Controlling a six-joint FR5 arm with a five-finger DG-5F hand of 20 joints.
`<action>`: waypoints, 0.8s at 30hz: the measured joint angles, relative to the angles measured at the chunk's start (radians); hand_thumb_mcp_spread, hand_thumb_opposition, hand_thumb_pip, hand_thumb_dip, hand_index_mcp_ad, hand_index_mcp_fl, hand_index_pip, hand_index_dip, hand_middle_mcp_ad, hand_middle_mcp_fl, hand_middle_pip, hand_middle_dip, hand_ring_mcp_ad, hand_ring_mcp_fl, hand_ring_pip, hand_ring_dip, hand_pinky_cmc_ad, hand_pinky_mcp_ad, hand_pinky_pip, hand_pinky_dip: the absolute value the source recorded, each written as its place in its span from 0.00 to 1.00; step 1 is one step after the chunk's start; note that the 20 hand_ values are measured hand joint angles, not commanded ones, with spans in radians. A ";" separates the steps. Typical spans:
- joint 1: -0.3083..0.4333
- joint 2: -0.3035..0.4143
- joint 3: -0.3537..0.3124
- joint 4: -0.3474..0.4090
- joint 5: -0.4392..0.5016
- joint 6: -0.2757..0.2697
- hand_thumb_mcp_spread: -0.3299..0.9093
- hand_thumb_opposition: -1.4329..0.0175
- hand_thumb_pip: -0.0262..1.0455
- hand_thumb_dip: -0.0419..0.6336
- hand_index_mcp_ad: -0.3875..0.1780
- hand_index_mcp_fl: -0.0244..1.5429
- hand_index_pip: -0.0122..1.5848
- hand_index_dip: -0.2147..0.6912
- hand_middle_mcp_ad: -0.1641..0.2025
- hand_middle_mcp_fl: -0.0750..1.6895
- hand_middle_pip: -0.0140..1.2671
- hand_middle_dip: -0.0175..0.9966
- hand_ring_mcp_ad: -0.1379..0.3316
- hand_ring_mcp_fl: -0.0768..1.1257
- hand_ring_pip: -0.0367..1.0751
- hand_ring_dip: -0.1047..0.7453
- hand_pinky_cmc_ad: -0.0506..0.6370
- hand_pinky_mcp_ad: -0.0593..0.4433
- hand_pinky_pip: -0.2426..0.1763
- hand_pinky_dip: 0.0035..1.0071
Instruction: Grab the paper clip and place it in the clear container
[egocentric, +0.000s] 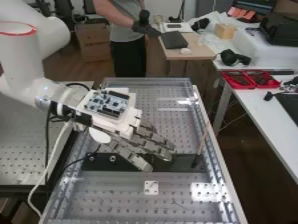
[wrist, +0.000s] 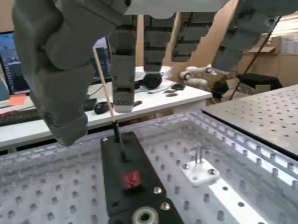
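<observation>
The hand (egocentric: 120, 126) is over the bench's middle, its straight fingers slanting down above a black plate (egocentric: 181, 163). In the wrist view the hand (wrist: 58, 80) has its thumb and fingers extended and apart, with no object held between them. On the black plate (wrist: 120, 150) lies a small red piece (wrist: 132, 179); I cannot tell whether it is the paper clip. A clear, rimmed cover (egocentric: 148, 81) spans the perforated bench; whether it is the clear container I cannot tell.
A thin upright rod (egocentric: 201, 142) rises from the black plate's far-right end. Beside the plate sits a white block (wrist: 200, 171) with metal pins. A side table (egocentric: 256, 107) with red trays (egocentric: 249, 80) stands to the right in the high view.
</observation>
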 joint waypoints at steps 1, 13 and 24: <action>-0.009 -0.013 0.003 0.007 -0.004 0.001 0.62 0.48 0.50 0.36 0.47 0.19 0.53 0.31 0.40 0.10 0.10 0.17 0.35 0.07 0.11 0.23 0.50 0.50 0.52 0.26; -0.076 -0.114 0.063 0.056 -0.053 0.003 0.63 0.46 0.52 0.39 0.46 0.17 0.79 0.38 0.39 0.11 0.10 0.19 0.35 0.07 0.12 0.23 0.52 0.54 0.52 0.25; -0.121 -0.165 0.136 0.056 -0.133 -0.039 0.64 0.45 0.52 0.39 0.46 0.15 0.85 0.41 0.40 0.11 0.10 0.19 0.35 0.07 0.13 0.23 0.52 0.55 0.59 0.21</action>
